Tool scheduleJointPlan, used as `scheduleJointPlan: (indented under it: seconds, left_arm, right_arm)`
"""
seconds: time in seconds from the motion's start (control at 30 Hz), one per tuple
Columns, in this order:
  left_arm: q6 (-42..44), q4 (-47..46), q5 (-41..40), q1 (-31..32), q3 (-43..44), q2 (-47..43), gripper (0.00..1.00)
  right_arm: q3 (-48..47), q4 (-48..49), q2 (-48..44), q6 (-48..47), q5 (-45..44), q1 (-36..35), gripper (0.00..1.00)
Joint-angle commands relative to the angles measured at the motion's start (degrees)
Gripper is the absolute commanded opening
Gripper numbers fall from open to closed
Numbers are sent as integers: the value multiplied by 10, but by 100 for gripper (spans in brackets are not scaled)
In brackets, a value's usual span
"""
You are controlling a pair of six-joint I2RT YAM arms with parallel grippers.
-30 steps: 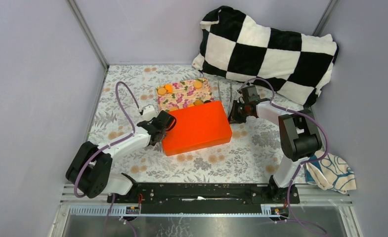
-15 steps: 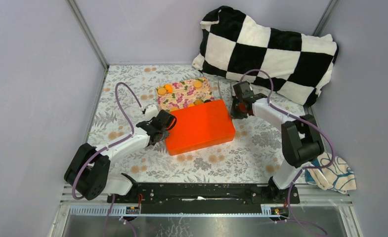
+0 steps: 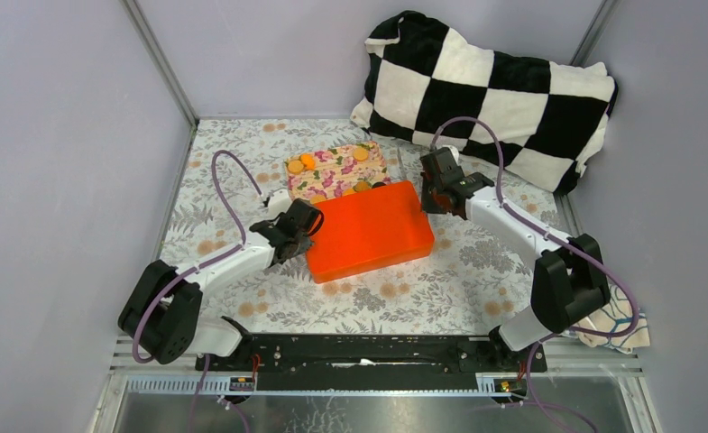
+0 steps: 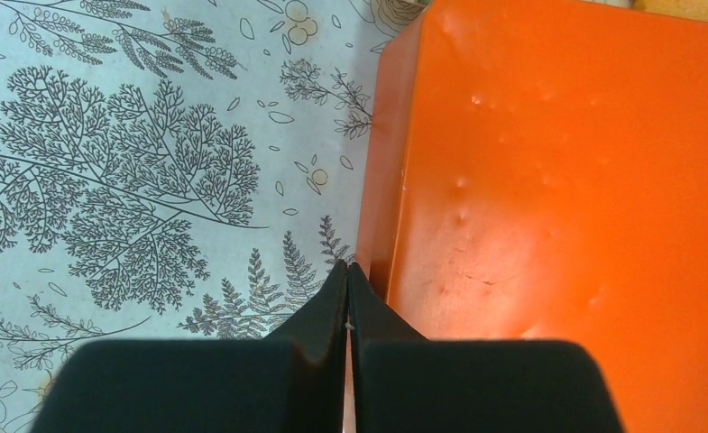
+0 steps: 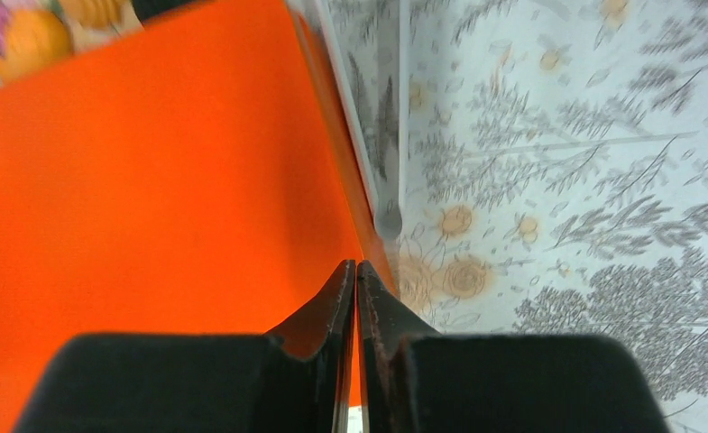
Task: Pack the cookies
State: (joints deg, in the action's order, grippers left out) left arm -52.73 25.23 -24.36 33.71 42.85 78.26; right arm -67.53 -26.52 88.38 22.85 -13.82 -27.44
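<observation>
Several orange-tan cookies (image 3: 307,161) lie on a pink floral box (image 3: 336,171) at the back of the cloth; one also shows in the right wrist view (image 5: 30,38). A large orange lid (image 3: 370,230) lies in front of that box and overlaps its near edge. My left gripper (image 3: 307,225) is shut, and its tips (image 4: 347,268) rest at the lid's left edge (image 4: 548,180). My right gripper (image 3: 428,200) is shut, with its tips (image 5: 356,263) over the lid's right edge (image 5: 151,180). One dark cookie shows just behind the lid.
Grey metal tongs (image 5: 384,144) lie on the floral cloth along the lid's right side. A small white part of the arm sits behind the left gripper. A black-and-white checked pillow (image 3: 494,86) fills the back right, and a patterned rag (image 3: 616,316) lies front right.
The orange lid has slid a little to the right with the left gripper behind it. The right gripper has moved up and slightly back, and its elbow has swung out to the right.
</observation>
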Motion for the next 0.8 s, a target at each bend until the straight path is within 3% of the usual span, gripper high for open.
scheduleJointPlan:
  seconds: [0.0,0.23,0.47,0.63,0.77]
  left_arm:
    - [2,-37,9,4,17,3,0]
    - [7,-48,16,4,18,-5,0]
    - [11,-21,3,4,28,-30,0]
    - [5,49,-46,4,61,-90,0]
    - [21,57,-39,4,77,-151,0]
  right_arm:
    - [50,-13,10,-2,75,-5,10]
    - [101,-6,12,12,89,-6,10]
    - [48,-11,-45,11,60,-7,11]
    - [11,-5,-101,-10,55,-7,15]
    - [-5,-13,-133,-22,40,-8,18]
